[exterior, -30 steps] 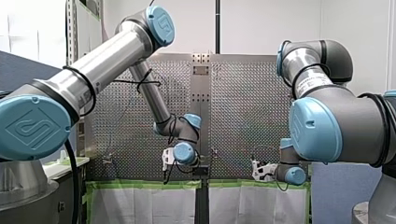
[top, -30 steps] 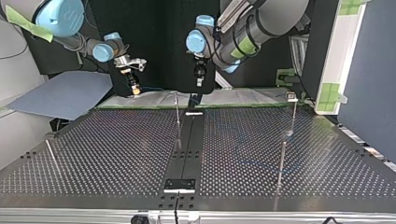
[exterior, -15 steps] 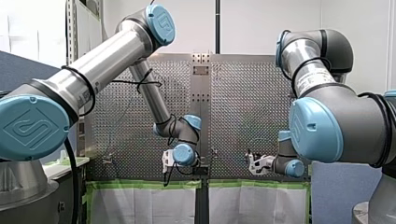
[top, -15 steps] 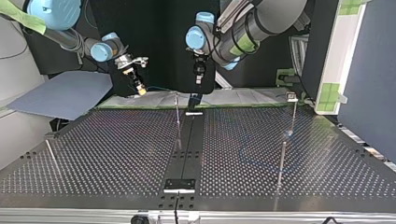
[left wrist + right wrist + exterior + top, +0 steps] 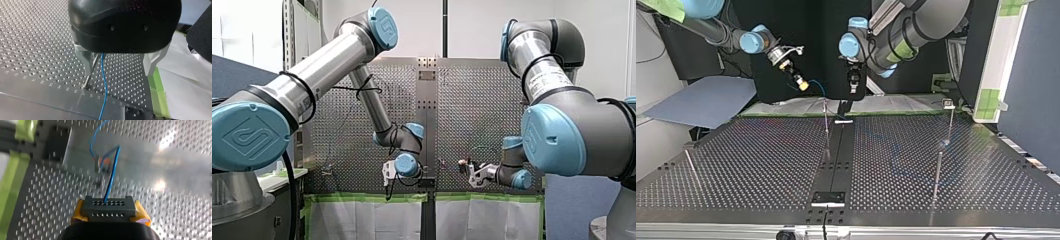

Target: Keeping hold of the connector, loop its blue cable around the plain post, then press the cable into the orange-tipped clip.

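One connector (image 5: 108, 206), held tight.
My right gripper (image 5: 110, 214) pinched it; the orange-tipped clip (image 5: 103, 162) stood ahead, along the blue cable (image 5: 111, 176).

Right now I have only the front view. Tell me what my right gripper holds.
Observer: The right gripper is shut on the dark connector.
Operator: Trace the blue cable.
Observer: The blue cable leaves the connector and runs ahead toward the orange-tipped clip; blur hides whether it is seated.
Operator: Check the left gripper.
Observer: The left gripper is open, the cable passing between its fingers beside a thin post.
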{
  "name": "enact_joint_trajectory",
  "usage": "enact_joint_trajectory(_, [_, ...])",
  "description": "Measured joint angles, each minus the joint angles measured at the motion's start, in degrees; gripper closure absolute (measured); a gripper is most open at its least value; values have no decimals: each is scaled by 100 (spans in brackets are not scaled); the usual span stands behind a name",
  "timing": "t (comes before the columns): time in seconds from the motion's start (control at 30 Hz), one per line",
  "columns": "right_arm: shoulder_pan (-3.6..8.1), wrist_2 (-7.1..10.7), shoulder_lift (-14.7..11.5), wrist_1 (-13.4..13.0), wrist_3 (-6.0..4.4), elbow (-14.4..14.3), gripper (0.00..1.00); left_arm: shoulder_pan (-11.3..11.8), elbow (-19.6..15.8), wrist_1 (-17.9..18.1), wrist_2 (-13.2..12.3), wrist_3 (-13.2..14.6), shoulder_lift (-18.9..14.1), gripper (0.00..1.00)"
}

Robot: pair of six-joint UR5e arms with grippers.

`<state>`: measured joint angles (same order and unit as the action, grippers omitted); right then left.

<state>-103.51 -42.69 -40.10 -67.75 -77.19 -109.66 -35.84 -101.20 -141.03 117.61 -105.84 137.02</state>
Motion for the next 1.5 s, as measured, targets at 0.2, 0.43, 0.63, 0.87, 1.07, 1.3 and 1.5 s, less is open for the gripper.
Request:
enact_joint_trajectory(0.2, [-380, -171, -2, 7, -72, 43, 100, 72, -1, -9, -5, -4, -3, 0])
enact_joint_trajectory(0.43, [-529, -496, -2, -24, -211, 86, 100, 141, -2, -37, -8, 16, -1, 0])
enact_joint_trajectory(0.63, [-511, -732, -3, -47, -361, 101, 100, 184, -2, -40, -7, 13, 0, 0])
enact_joint_trajectory(0.87, [-546, -1101, 3, -294, -702, 156, 100, 272, -2, -40, -7, -12, 2, 0])
enact_joint_trajectory(1.07, [-808, -1424, 4, -300, -869, 399, 100, 369, 12, 14, -63, -46, 0, 0])
enact_joint_trajectory(1.3, [-918, -1829, 5, 69, -727, 488, 100, 435, 57, 209, -405, 119, 1, 0])
enact_joint_trajectory(1.5, [-915, -2175, 5, 283, -655, 488, 100, 435, 58, 348, -710, 166, 1, 0])
